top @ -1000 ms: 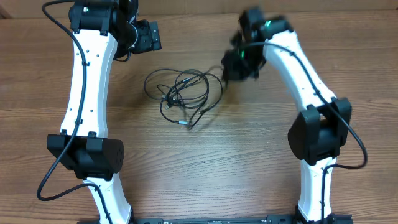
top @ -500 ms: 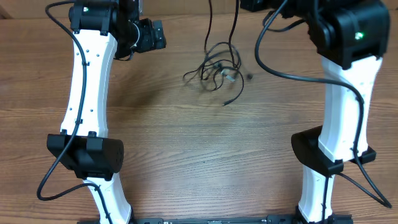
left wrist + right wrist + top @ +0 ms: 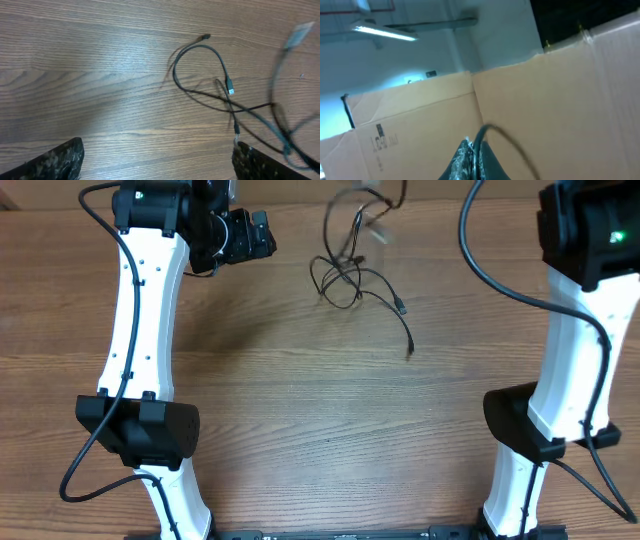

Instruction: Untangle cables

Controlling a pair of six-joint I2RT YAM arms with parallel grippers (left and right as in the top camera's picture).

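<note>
The cables [image 3: 345, 275] are a tangle of thin black cords, lifted and hanging near the table's far edge, strands running up out of the overhead view. One loose end with a plug [image 3: 410, 352] trails to the front right. My right gripper [image 3: 475, 156] is raised high, shut on a black cord [image 3: 512, 142], and faces cardboard; it is out of the overhead view. My left gripper [image 3: 258, 235] is open and empty, left of the tangle. In the left wrist view, cable loops [image 3: 220, 55] lie on the wood beyond my open fingers [image 3: 157, 167].
The white left arm [image 3: 140, 310] and white right arm [image 3: 575, 330] stand along the table's sides. Cardboard walls [image 3: 545, 90] fill the right wrist view. The wooden tabletop [image 3: 320, 430] stretches toward the front.
My right arm has risen and pulled the tangle up and toward the far edge. The coil has stretched out and one plug end now trails front right. My left gripper edged right.
</note>
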